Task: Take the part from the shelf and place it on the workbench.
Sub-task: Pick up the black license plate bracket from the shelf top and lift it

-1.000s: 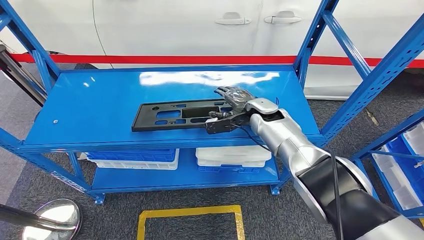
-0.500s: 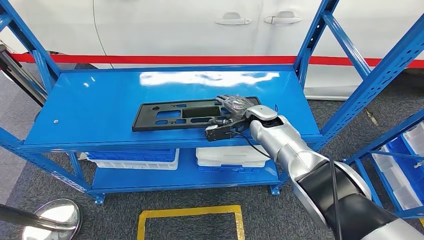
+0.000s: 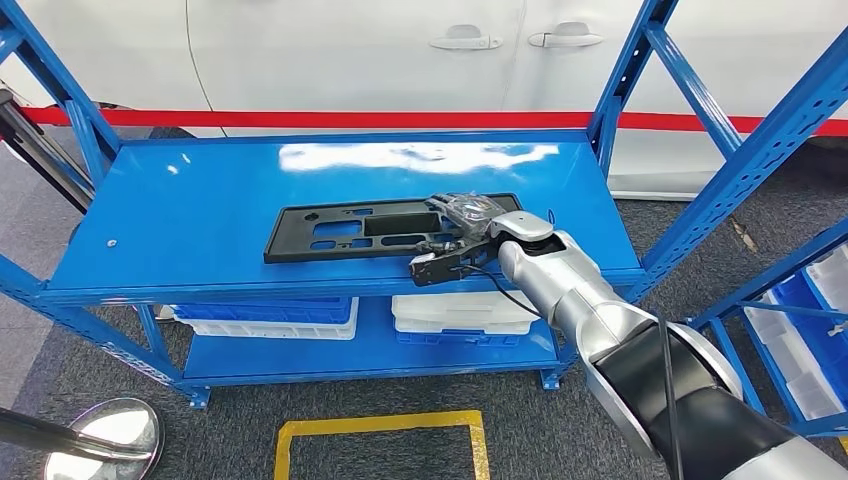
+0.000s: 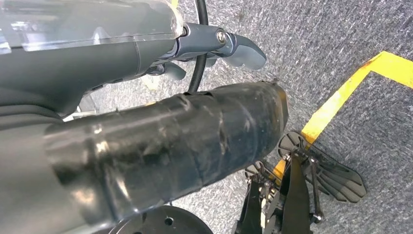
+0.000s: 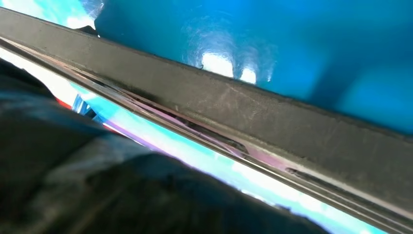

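Note:
A long flat black plastic part [image 3: 350, 228] with several cut-outs lies on the top board of the blue shelf [image 3: 200, 210]. My right hand [image 3: 468, 212] rests on the part's right end, fingers laid across its top. Whether they grip it I cannot make out. In the right wrist view the part's [image 5: 234, 105] edge runs very close across the blue board, with my right hand [image 5: 97, 185] a dark blur beside it. My left hand [image 4: 146, 44] hangs over the grey carpet with nothing in it, its thumb held out.
Blue uprights [image 3: 740, 170] stand to the right of the shelf, another at the far left. White and blue bins [image 3: 465, 312] sit on the lower board, more bins [image 3: 810, 330] at the right. A white car [image 3: 400, 50] is behind. Yellow tape [image 3: 380, 425] marks the floor.
My right hand came down and slightly toward me onto the part's right end, then held still over the last half second. The part has not moved.

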You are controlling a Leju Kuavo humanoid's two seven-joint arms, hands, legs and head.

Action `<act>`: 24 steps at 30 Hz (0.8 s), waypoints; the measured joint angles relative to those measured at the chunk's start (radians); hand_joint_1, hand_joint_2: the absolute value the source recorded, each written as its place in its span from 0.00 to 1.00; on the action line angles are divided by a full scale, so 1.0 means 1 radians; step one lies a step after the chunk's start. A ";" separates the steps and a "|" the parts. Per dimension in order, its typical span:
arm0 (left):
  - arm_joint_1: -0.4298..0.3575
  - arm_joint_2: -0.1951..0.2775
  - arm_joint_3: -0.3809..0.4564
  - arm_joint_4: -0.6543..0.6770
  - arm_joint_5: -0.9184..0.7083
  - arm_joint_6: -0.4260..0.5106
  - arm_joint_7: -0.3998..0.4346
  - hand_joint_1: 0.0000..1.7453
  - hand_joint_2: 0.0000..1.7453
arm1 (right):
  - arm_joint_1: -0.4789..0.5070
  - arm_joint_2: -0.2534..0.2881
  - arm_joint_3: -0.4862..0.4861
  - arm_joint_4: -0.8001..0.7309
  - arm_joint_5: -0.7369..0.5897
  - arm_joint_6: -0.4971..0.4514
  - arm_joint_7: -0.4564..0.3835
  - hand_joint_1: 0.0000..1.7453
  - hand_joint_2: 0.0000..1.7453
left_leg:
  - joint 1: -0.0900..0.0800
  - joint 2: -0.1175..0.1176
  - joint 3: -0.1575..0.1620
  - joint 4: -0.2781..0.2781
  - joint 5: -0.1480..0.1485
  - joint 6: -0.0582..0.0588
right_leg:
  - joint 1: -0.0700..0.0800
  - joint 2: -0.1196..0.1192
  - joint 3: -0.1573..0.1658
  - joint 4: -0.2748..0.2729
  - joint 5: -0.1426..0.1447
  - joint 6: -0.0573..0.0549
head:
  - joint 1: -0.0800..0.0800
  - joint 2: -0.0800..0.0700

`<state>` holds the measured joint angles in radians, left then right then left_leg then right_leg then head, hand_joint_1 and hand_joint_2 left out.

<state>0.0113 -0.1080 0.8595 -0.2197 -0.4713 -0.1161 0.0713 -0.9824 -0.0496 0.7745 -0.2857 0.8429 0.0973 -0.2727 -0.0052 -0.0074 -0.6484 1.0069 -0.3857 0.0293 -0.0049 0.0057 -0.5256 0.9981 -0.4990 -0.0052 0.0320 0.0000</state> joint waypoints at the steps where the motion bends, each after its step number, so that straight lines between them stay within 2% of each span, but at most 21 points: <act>1: 0.000 0.000 0.000 0.000 -0.001 0.000 0.000 0.00 0.00 | 0.000 0.000 0.001 0.000 -0.001 0.000 -0.001 0.00 0.00 | 0.000 0.000 0.000 0.000 0.000 0.000 | 0.000 0.000 0.000 0.000 0.000 0.000 | 0.000 0.000; 24: -0.005 0.006 0.000 0.000 -0.041 0.011 -0.004 0.00 0.00 | 0.054 0.000 0.007 0.000 -0.042 -0.010 -0.001 0.00 0.00 | 0.000 0.000 0.001 0.000 0.000 0.000 | 0.000 0.000 0.000 0.000 0.000 0.000 | 0.000 0.000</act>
<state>0.0063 -0.1019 0.8595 -0.2197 -0.5128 -0.1049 0.0670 -0.9281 -0.0496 0.7816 -0.2857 0.8012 0.0871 -0.2741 -0.0051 -0.0073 -0.6478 1.0068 -0.3857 0.0293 -0.0049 0.0057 -0.5256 0.9981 -0.4990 -0.0052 0.0320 0.0000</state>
